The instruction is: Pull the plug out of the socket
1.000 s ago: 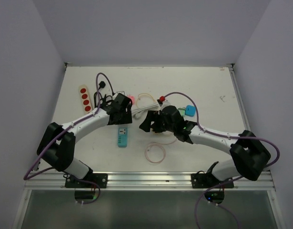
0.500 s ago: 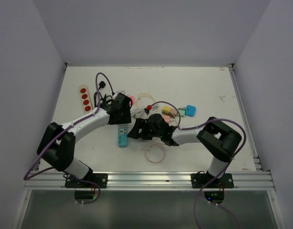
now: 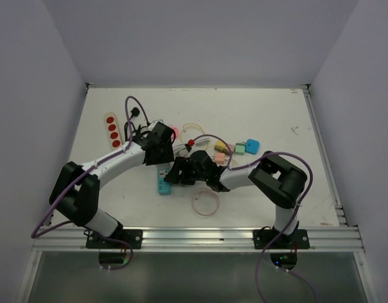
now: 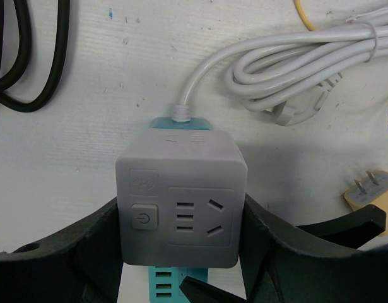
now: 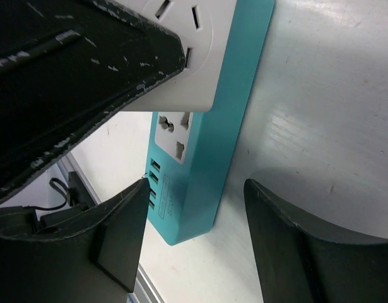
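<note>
At the teal strip [image 3: 161, 185] | your right gripper [image 5: 197, 240] has swung in, open astride it | left gripper [image 4: 181, 252] clamps cube plug [image 4: 181, 202] | brace, then pull.

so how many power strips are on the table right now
2. A cream strip with red sockets lies at the far left. A teal strip lies near the middle, with a grey cube sitting on its far end. Others may be hidden from view.

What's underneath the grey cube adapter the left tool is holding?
A teal power strip: its USB end shows below the grey cube adapter, and a sliver shows above. The cube covers where the two meet, so whether it is plugged in can't be seen.
</note>
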`<state>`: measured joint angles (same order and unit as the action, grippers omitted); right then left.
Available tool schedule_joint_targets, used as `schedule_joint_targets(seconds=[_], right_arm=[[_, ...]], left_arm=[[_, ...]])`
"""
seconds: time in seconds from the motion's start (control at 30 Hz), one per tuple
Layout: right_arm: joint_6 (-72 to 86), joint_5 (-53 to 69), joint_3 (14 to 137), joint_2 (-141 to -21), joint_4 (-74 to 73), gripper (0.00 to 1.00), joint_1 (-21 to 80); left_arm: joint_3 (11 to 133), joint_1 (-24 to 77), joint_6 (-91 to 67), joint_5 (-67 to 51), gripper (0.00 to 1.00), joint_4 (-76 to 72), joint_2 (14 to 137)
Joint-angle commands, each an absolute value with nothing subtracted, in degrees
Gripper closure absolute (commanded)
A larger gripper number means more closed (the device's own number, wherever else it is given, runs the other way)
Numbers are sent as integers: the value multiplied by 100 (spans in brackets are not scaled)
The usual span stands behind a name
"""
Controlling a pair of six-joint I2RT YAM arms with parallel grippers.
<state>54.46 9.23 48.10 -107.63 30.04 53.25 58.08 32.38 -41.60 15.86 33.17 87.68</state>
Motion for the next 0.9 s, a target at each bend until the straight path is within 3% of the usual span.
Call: schedule_joint_targets(seconds=[0.0,0.43,0.87], right_arm=[[5458,1028,4790,-10775,3199,35,5344],[5932,1617,4500,-10793,3902,18,5239],[6100,2233,4553,-10837,4738,27,5045]], left_arm=[[6196,3252,-4394,1705,100,3305,8570],[6293,3120,-4702,1600,100,3208,8016],[5599,2953,-5124,1169,100,2435,7304]])
